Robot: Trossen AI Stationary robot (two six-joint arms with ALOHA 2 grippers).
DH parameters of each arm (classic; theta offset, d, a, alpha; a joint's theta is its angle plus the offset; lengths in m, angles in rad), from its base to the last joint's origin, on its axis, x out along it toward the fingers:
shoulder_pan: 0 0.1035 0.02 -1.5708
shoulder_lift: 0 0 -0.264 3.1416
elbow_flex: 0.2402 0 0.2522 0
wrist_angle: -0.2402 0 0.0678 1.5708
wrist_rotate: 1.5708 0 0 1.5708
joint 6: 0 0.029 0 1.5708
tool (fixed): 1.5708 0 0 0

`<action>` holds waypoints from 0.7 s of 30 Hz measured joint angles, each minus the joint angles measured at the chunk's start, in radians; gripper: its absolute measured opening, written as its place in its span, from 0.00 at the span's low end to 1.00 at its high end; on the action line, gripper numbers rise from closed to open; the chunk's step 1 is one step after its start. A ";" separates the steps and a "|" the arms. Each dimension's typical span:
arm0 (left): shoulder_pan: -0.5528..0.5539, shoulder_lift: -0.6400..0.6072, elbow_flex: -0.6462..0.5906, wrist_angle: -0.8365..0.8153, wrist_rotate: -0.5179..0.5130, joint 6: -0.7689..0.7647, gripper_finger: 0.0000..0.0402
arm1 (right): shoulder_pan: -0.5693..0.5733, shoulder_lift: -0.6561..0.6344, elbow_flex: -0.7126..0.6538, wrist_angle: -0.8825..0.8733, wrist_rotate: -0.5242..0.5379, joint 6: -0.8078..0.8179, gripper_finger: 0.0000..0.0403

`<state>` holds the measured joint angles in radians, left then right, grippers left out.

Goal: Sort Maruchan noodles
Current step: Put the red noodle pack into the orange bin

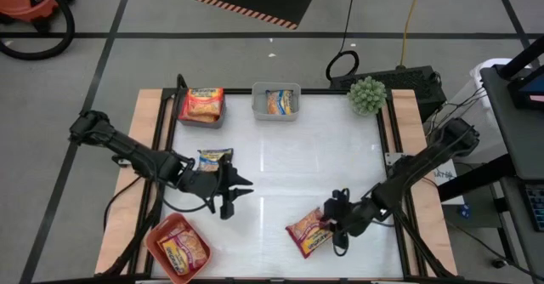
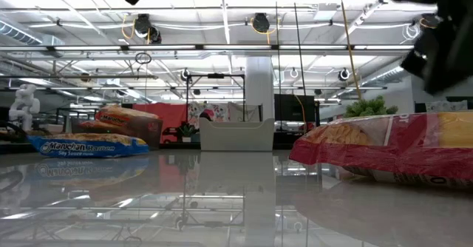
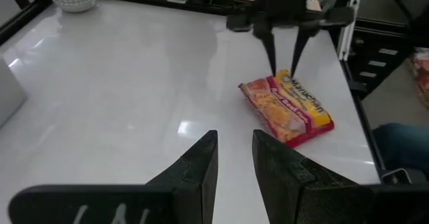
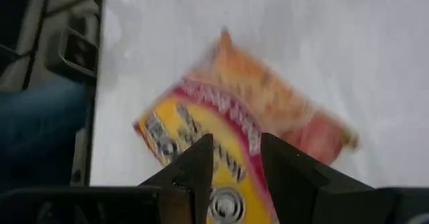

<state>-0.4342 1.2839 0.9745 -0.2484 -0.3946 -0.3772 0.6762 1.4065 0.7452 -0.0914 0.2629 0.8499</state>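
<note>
While my right pincer hovers part-spread over the red-and-yellow plastic noodle packet on the white desk, that packet's long axis lies diagonal; the left pincer, narrowly parted, idles farther off.

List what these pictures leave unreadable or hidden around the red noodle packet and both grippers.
- Red packet: blurred in the right wrist view, its print unreadable; its right end is cut off in the low view.
- Right gripper: at the packet's edge; the high view is too small to show contact, and the low view cuts the arm off.
- Left gripper: empty, fingers slightly apart over bare table.
- Blue packet: beside the left arm; print too small in the high view.
</note>
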 joint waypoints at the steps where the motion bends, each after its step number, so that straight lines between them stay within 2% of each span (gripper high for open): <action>1: -0.007 0.000 0.000 0.000 -0.001 -0.003 0.24 | 0.000 0.016 0.000 -0.002 -0.021 0.021 0.30; 6: -0.036 0.000 0.000 0.000 -0.003 -0.018 0.24 | 0.000 0.048 0.000 0.002 -0.105 0.102 0.30; 8: -0.048 0.000 0.000 -0.001 -0.009 -0.020 0.24 | 0.008 0.041 0.000 0.000 -0.105 0.143 0.30; 18: -0.101 0.001 0.001 -0.002 -0.020 -0.021 0.24 | 0.175 0.012 0.000 -0.085 0.046 0.295 0.30; 21: -0.117 0.001 0.001 -0.002 -0.031 -0.025 0.24 | 0.223 0.017 0.000 -0.102 0.114 0.288 0.30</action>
<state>-0.5510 1.2848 0.9752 -0.2500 -0.4253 -0.4017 0.8996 1.4238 0.7452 -0.1934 0.3773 1.1379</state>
